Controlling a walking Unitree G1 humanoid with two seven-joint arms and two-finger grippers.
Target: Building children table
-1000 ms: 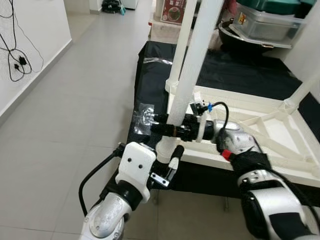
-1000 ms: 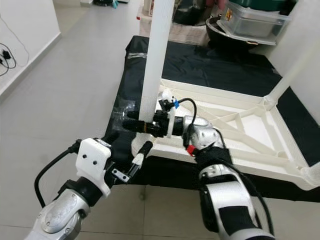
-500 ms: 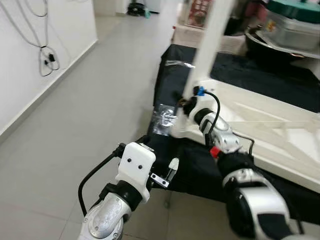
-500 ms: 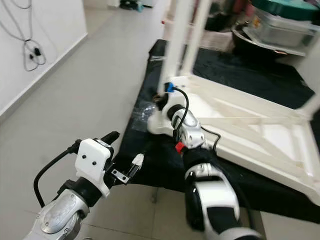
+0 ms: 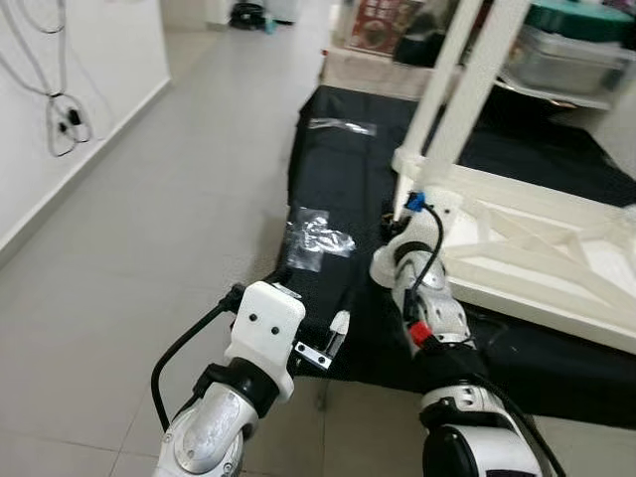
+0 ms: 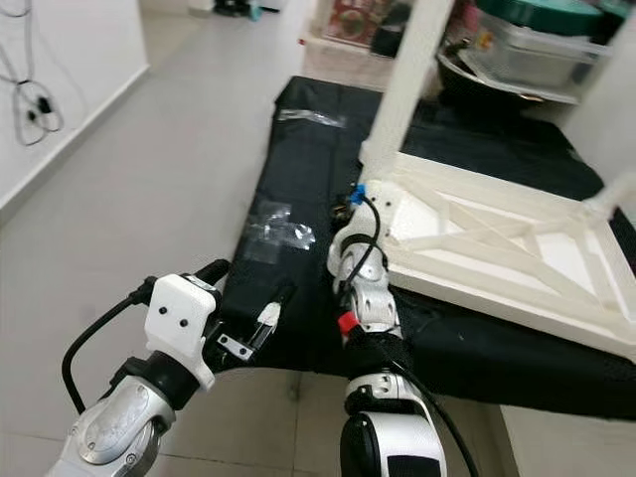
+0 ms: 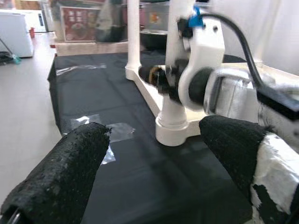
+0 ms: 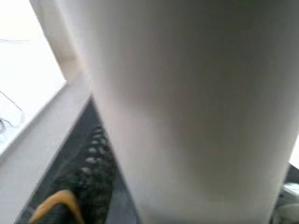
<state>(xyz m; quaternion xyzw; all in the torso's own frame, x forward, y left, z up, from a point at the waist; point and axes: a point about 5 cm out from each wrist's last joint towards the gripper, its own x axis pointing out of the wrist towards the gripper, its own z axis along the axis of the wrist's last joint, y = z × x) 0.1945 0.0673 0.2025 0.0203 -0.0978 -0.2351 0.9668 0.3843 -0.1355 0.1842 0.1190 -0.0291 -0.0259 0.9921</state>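
Left eye view: a white children's table (image 5: 537,234) lies upside down on a black sheet (image 5: 343,189) spread over a raised worktop, its legs pointing up. The right gripper (image 5: 396,227) is closed around the base of the nearest white leg (image 5: 467,94) at the table's corner. The left gripper (image 7: 154,154) hangs apart from the table, above the sheet's near edge, its two padded fingers (image 7: 60,172) spread wide and holding nothing. A clear plastic wrapper (image 5: 316,237) lies on the sheet beside the table.
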